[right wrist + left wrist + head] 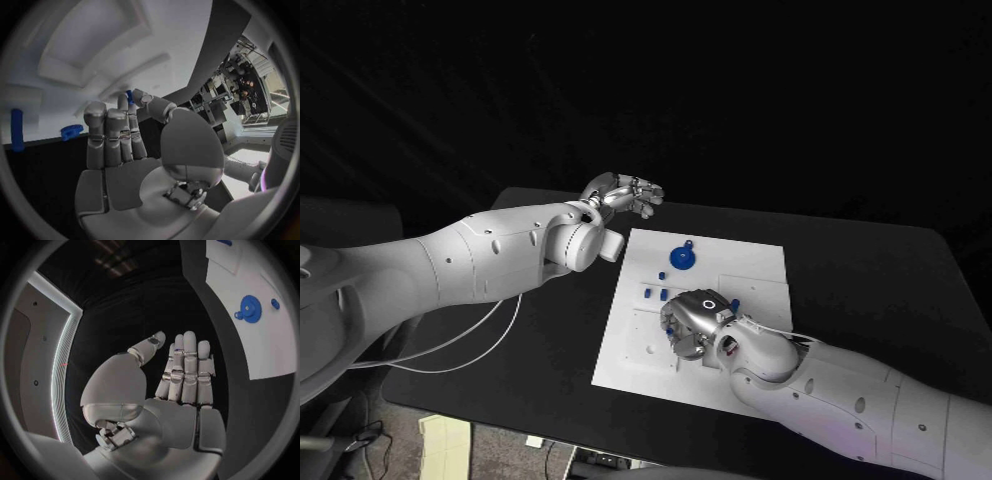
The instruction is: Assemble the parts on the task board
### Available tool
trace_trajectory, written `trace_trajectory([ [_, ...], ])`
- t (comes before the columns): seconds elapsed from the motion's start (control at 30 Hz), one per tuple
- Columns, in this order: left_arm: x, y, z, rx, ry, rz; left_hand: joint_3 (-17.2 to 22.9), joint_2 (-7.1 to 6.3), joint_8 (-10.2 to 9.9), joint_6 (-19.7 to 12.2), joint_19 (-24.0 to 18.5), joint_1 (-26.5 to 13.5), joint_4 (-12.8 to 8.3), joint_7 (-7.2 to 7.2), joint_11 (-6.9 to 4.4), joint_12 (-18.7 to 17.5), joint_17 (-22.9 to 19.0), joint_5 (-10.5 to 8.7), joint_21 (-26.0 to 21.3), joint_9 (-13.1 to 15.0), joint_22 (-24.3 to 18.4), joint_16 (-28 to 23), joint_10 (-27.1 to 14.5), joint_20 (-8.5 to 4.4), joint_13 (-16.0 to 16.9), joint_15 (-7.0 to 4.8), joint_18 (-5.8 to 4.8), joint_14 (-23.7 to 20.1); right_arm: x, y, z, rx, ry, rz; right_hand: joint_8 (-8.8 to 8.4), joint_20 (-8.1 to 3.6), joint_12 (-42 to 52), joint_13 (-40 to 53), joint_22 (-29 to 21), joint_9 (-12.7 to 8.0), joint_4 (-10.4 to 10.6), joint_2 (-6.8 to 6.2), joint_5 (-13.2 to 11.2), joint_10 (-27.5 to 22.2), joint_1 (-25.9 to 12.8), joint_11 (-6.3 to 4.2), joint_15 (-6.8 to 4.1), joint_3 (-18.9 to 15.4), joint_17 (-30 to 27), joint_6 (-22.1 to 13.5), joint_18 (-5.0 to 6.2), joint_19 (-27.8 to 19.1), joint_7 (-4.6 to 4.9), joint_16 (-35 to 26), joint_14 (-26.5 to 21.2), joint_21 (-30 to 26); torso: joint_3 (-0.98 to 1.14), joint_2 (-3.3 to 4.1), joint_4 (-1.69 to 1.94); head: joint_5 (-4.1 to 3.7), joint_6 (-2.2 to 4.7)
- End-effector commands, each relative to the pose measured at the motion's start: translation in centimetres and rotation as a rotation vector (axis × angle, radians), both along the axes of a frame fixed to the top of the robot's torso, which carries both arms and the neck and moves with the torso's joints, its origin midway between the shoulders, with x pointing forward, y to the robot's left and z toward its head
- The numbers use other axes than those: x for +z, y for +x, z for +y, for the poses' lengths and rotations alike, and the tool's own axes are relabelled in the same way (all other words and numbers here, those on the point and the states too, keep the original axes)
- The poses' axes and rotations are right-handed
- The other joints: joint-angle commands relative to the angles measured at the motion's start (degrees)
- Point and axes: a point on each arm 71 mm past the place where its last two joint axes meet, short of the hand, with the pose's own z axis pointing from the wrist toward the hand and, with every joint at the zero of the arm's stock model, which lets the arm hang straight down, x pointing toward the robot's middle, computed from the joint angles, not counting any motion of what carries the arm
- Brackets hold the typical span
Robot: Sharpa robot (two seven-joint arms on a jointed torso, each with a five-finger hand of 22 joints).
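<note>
The left hand is empty and the right has a small blue peg between thumb and fingertips, the right hand [697, 322] low over the white board [747, 262], the left hand [626, 192] off it; the blue gear [682, 258] looks light, rigid and small, best pinched by its rim.

A black table [877, 260] stands in a dark room, its far side lost in blackness. Below its near edge, pale floor [488, 445] carries a cardboard box [444, 440] and loose cables [358, 432]. A lit white strip [62, 375] frames a wall panel.

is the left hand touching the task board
Apart. In the head view the left hand hovers over the black table beyond the task board's far left corner, with dark table showing between them.
</note>
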Motion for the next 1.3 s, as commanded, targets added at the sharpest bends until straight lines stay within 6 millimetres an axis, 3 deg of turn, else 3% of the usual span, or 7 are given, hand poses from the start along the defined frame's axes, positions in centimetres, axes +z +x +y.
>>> trace_trajectory([
  [0.03,0.2,0.0,-0.2,-0.010,-0.011,-0.007,-0.07,0.11,0.22,-0.06,-0.25,-0.46,-0.03,0.03,0.37,-0.06,0.06,-0.10,-0.36,-0.08,0.07,-0.37,0.17,0.33,-0.08,0.15,0.99,0.42,-0.8,-0.1,-0.2,-0.005,0.002,0.054,-1.54,-0.05,-1.54,-0.68,0.61,-0.68,0.40,-1.28,0.38,-2.07,-1.56,1.58,0.95,-1.14,-0.12,-2.45,6.29,-0.27,0.94,-0.30,-0.30,-0.28,0.02,-0.02,-0.07,0.06,-0.04],
  [0.3,0.2,0.0,0.0,-0.004,-0.008,-0.005,-0.10,0.07,0.21,-0.10,-0.25,-0.48,-0.02,0.05,0.38,-0.07,0.10,-0.10,-0.39,-0.10,0.09,-0.42,0.14,0.34,-0.09,0.16,0.99,0.42,-0.4,-0.3,-0.5,-0.020,0.054,0.060,-4.65,-0.06,-4.90,-2.40,0.46,-2.05,0.86,-4.17,0.60,-7.30,-2.79,3.72,3.01,-4.99,-0.20,-8.52,6.29,-0.70,3.59,-0.46,-0.76,-1.05,0.05,-0.04,-0.05,-0.10,0.18],
  [0.5,0.2,0.0,0.1,-0.003,-0.008,-0.006,-0.14,-0.01,0.19,-0.16,-0.25,-0.50,-0.01,0.09,0.41,-0.10,0.16,-0.12,-0.42,-0.13,0.11,-0.50,0.09,0.35,-0.11,0.17,0.98,0.42,0.3,-1.0,-0.8,-0.033,0.104,0.049,-5.67,0.37,-6.45,-3.54,0.48,-2.64,-0.15,-4.88,0.32,-9.97,-3.59,4.77,4.06,-8.29,-0.33,-11.07,6.29,-1.86,4.59,-0.73,-1.76,-1.86,0.06,-0.07,-0.14,-0.57,0.61],
  [0.67,0.2,0.1,0.3,0.002,-0.007,-0.006,-0.15,-0.02,0.20,-0.17,-0.25,-0.51,0.00,0.10,0.41,-0.10,0.18,-0.12,-0.43,-0.13,0.12,-0.53,0.08,0.35,-0.11,0.17,0.98,0.42,1.7,-0.7,-1.7,-0.052,0.127,0.021,-5.66,0.46,-6.55,-3.86,0.48,-2.69,-0.58,-5.01,0.21,-10.32,-3.43,4.95,4.22,-8.96,-0.39,-11.39,6.29,-1.99,4.70,-0.71,-1.88,-2.05,0.06,-0.11,-0.23,-0.98,1.21],
  [0.83,0.2,0.1,0.5,0.007,-0.005,-0.007,-0.15,-0.02,0.20,-0.17,-0.25,-0.49,0.00,0.10,0.41,-0.10,0.20,-0.12,-0.45,-0.14,0.13,-0.56,0.08,0.35,-0.11,0.18,0.98,0.43,3.8,-0.4,-2.8,-0.062,0.170,-0.004,-5.42,0.49,-6.41,-3.98,0.46,-2.62,-0.57,-5.01,0.18,-10.16,-3.10,4.92,4.19,-8.84,-0.44,-11.19,6.29,-1.90,4.61,-0.65,-1.82,-2.13,0.25,-0.15,-0.36,-1.63,2.09],
  [1.07,0.2,0.1,0.8,0.010,-0.004,-0.008,-0.15,-0.01,0.22,-0.15,-0.25,-0.47,0.01,0.10,0.41,-0.09,0.23,-0.12,-0.46,-0.14,0.15,-0.59,0.09,0.35,-0.11,0.18,0.99,0.44,7.5,0.6,-4.8,-0.062,0.189,-0.018,-4.51,0.45,-4.52,-3.67,0.42,-2.40,0.64,-4.95,0.03,-6.68,-1.69,3.75,3.08,-7.11,-0.66,-10.28,6.29,-0.86,4.16,-0.32,-1.08,-2.08,0.25,-0.19,-0.47,-2.65,3.24],
  [1.3,0.2,0.1,1.1,0.014,-0.003,-0.009,-0.14,0.01,0.24,-0.13,-0.25,-0.45,0.01,0.09,0.40,-0.08,0.27,-0.12,-0.48,-0.14,0.16,-0.63,0.10,0.35,-0.10,0.18,0.99,0.46,9.8,3.0,-8.7,-0.109,0.068,-0.029,-4.28,0.53,-4.52,-3.78,0.53,-2.39,0.70,-4.97,0.25,-6.54,-1.76,3.58,2.90,-7.39,-0.74,-10.08,6.29,-0.67,4.06,-0.28,-0.92,-2.01,0.27,-0.21,-0.71,-3.23,3.94],
])
